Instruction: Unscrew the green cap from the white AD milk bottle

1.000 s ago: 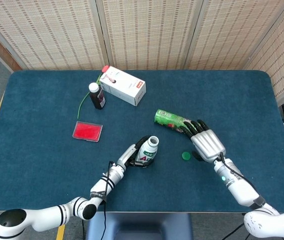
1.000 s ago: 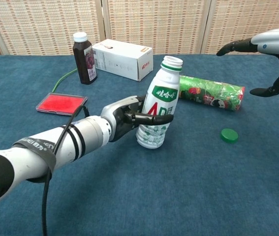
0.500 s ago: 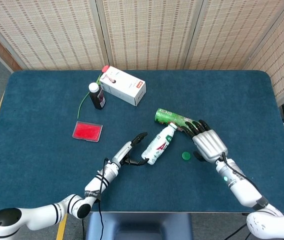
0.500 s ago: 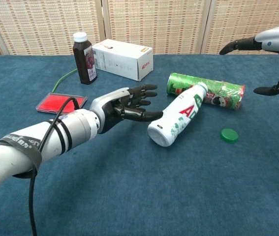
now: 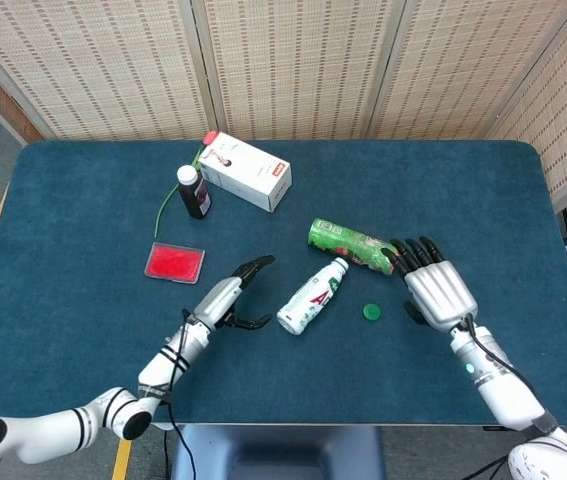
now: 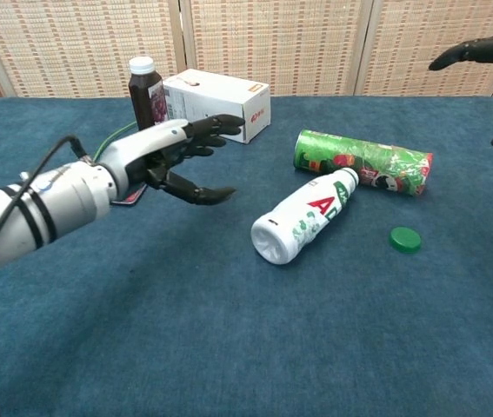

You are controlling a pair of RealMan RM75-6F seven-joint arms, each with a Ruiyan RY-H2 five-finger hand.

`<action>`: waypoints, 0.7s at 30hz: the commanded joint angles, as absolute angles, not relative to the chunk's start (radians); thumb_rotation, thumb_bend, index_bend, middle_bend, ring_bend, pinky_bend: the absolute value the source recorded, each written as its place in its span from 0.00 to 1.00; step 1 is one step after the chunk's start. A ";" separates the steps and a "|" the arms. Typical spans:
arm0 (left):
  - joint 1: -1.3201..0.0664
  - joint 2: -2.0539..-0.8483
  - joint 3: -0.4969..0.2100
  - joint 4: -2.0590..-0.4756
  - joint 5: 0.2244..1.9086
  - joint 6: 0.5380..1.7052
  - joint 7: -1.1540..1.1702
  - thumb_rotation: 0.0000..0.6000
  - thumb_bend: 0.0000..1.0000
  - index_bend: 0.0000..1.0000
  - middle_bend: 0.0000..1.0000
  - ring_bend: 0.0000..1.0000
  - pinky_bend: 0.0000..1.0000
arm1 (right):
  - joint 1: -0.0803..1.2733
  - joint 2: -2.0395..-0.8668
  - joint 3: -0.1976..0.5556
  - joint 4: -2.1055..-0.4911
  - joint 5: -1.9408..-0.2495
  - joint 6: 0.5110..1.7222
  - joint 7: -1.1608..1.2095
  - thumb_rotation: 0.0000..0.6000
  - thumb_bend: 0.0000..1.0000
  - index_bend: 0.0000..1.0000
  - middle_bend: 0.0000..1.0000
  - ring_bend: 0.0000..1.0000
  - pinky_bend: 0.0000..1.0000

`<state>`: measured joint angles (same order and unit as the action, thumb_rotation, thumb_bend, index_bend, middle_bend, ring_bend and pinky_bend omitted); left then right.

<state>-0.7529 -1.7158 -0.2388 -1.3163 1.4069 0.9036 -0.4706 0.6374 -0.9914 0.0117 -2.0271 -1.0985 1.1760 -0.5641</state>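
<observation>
The green cap was already off: it lay alone on the blue worktop, flat, a little to the right of the white AD milk bottle and apart from it. The bottle lay on its side near the middle of the worktop, its open neck pointing far and right until it touched or nearly touched the green snack tube, which lay across just beyond it. In the chest view the bottle's base faced the camera and the neck showed no cap.

The left hand hung to the left of the bottle, clear of it, fingers spread and holding nothing. The right hand sat to the right of the cap and the tube's end, fingers splayed flat and likewise empty; the chest view caught only its dark fingertips at the upper right edge.

Judged from how things lay, the unscrewing itself looked done. What seemed left, if anything, was tidying: the bottle was toppled rather than upright, and no spill could be made out on the cloth.

Farther back and to the left stood a dark juice bottle with a white carton beside it, and a red flat case nearer the left hand.
</observation>
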 commanded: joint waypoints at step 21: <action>-0.186 -1.367 0.129 -1.350 1.733 1.641 0.043 1.00 0.39 0.00 0.00 0.00 0.00 | 0.146 -1.185 -0.151 -1.653 -1.579 1.625 -0.210 1.00 0.27 0.00 0.00 0.00 0.00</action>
